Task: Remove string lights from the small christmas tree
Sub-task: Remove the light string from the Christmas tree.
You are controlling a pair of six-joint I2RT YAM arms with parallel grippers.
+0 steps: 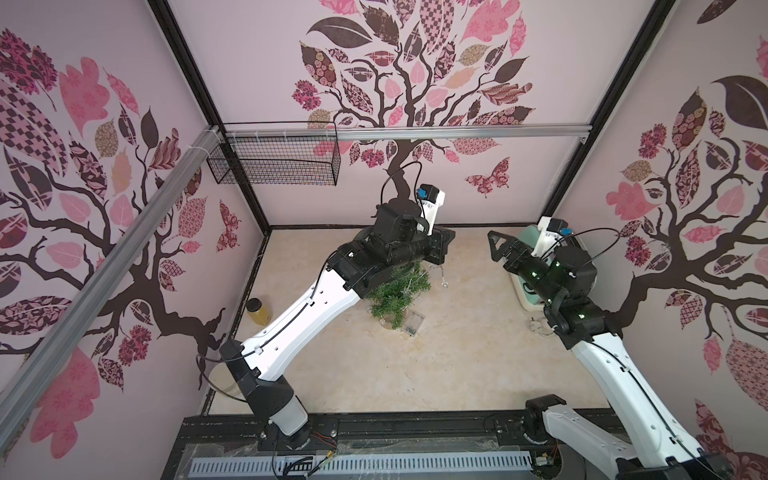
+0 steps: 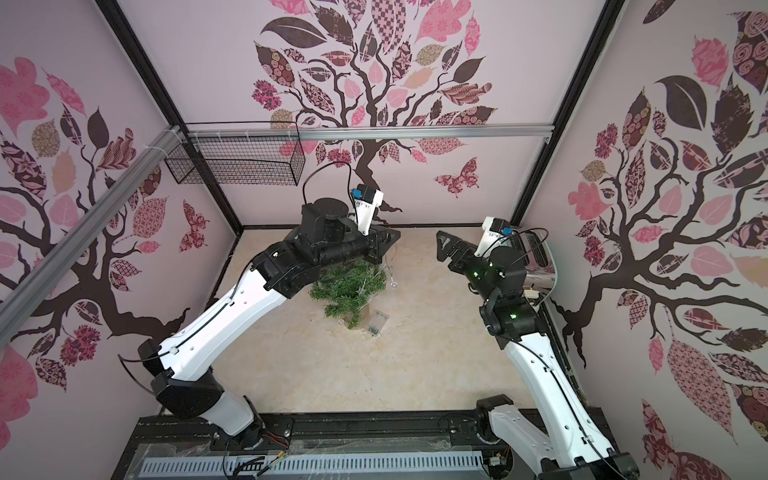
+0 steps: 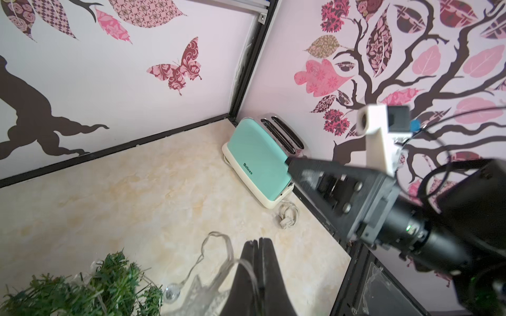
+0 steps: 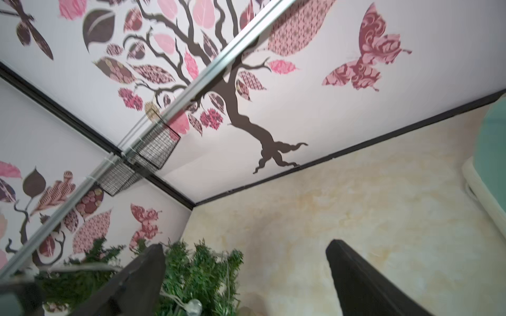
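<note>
In both top views, the small christmas tree [image 1: 395, 295] [image 2: 348, 291] stands upright in the middle of the tabletop [image 1: 457, 365], half tucked under the left arm. The left tool [image 1: 442, 245] [image 2: 386, 241] hangs just above the treetop. A strand of the string lights [image 1: 444, 278] drops from it, with a globe bulb dangling beside the branches. The clear battery box [image 1: 412, 322] [image 2: 376, 322] lies flat by the tree's base. The right tool [image 1: 500, 245] [image 2: 446, 249] sits off to the side, well apart from the tree and in front of the mint toaster [image 1: 524, 291].

Over to the left wrist: the left tool [image 3: 258, 273] has its fingers pressed together, pinching the string lights [image 3: 216, 236]. The wire loops up and away, with the tree [image 3: 109, 284] just below.

From the right wrist: the right tool [image 4: 245, 245] has its fingers spread wide with nothing between them. The tree [image 4: 202, 270] shows beyond them, a globe bulb [image 4: 193, 305] hanging in front of its needles.
</note>
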